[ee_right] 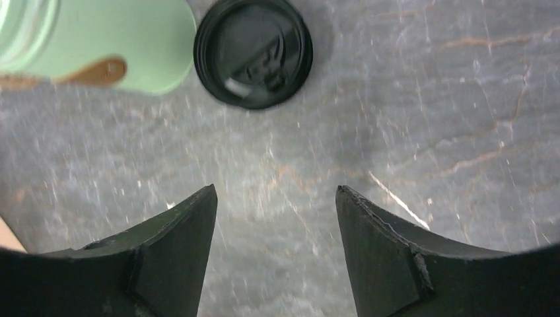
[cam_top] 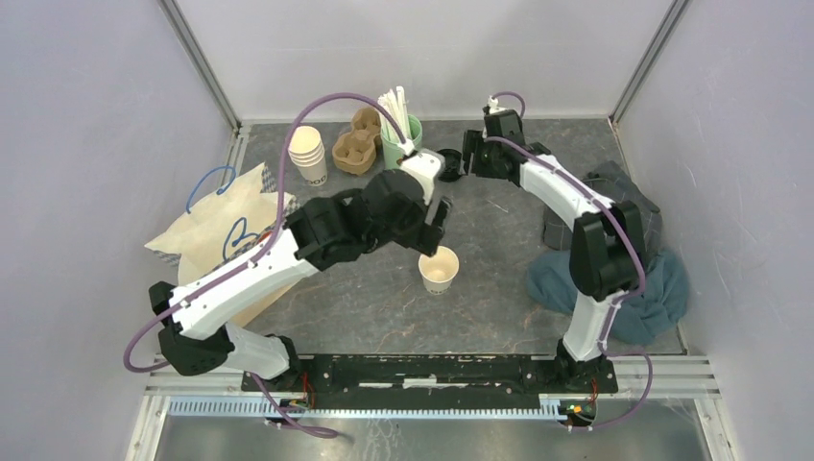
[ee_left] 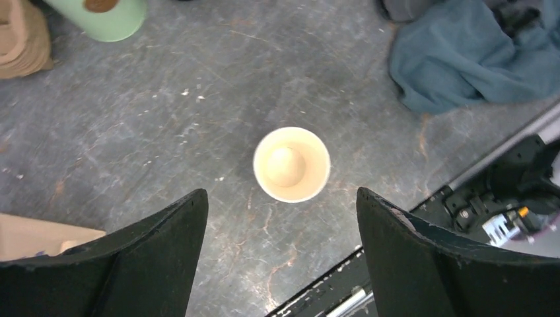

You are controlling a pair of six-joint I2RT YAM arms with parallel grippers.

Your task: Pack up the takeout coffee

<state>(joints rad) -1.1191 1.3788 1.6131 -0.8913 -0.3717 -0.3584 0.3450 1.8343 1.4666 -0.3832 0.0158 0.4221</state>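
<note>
Hovering spread wide, my left fingers frame a lidless white paper cup, upright mid-frame on the grey surface. My right fingers, also apart, hold nothing. The black lid lies upper left, beside a green holder. Print on the stacked cups is unreadable.

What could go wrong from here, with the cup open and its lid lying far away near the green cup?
1. The paper cup stands lidless under the left gripper. If its open fingers close off-centre, they may squash or tip the cup.
2. The black lid lies close beside the green cup. The open right gripper, reaching for the lid, may knock that cup over.
</note>
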